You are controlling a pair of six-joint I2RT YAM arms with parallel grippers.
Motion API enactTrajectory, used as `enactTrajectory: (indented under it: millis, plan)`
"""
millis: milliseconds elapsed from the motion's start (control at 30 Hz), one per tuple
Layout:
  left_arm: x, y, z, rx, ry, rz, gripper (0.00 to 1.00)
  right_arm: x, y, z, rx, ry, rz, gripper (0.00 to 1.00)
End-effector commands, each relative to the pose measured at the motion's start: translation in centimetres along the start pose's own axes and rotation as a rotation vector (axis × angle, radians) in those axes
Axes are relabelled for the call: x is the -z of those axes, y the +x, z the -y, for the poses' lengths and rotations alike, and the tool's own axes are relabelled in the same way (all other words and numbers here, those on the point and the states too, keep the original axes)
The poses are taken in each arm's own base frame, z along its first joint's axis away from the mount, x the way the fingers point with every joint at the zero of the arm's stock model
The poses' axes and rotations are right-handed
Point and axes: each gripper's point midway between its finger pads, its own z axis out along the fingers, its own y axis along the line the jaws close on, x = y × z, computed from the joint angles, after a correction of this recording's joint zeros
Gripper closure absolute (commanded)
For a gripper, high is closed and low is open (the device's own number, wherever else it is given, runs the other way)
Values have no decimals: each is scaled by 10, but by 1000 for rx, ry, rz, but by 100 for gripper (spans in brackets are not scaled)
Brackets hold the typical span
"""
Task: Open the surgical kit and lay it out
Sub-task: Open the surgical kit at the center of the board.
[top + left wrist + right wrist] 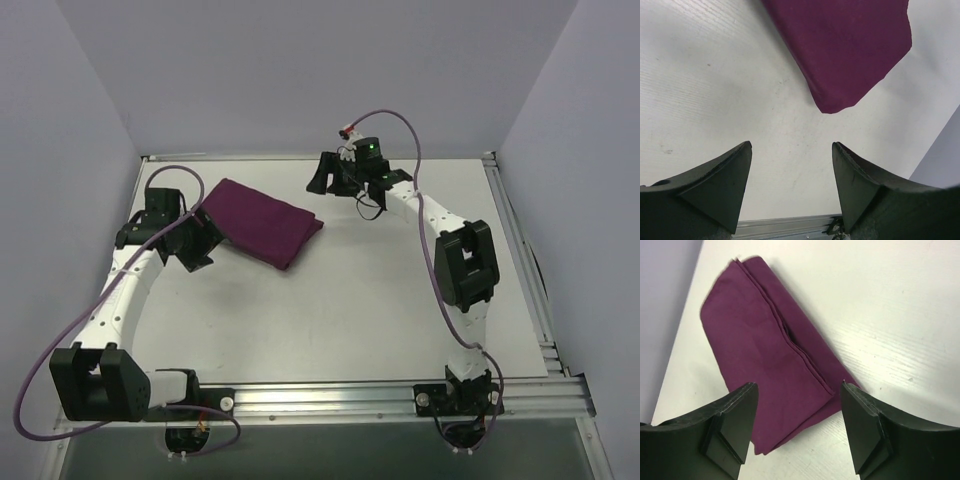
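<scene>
The surgical kit is a folded dark magenta-purple cloth wrap [262, 221] lying flat on the white table, left of centre at the back. It also shows in the left wrist view [845, 45] and in the right wrist view [765, 365], with its folded flap edges on top. The steel tray and instruments are hidden. My left gripper [198, 240] is open and empty, beside the wrap's left end [792, 150]. My right gripper [328, 175] is open and empty, above the table just right of the wrap's right end [800, 390].
Grey walls close in the table on the left, back and right. A metal rail [400, 395] runs along the near edge, and another rail [520, 270] along the right edge. Purple cables [400, 125] loop from both arms.
</scene>
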Motion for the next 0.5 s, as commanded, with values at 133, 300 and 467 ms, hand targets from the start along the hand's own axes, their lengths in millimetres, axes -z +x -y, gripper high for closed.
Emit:
enactTrajectory:
  millis: [133,300,467]
  plan:
    - [23,-13,24,-18,49,28,26,-24,55,14,-18,-22,-191,34]
    - [29,-14,26,-20,55,35,26,-34,61,14,-48,-59,-187,34]
    - [34,-17,27,-37,48,40,26,-42,68,15,-73,-84,-205,38]
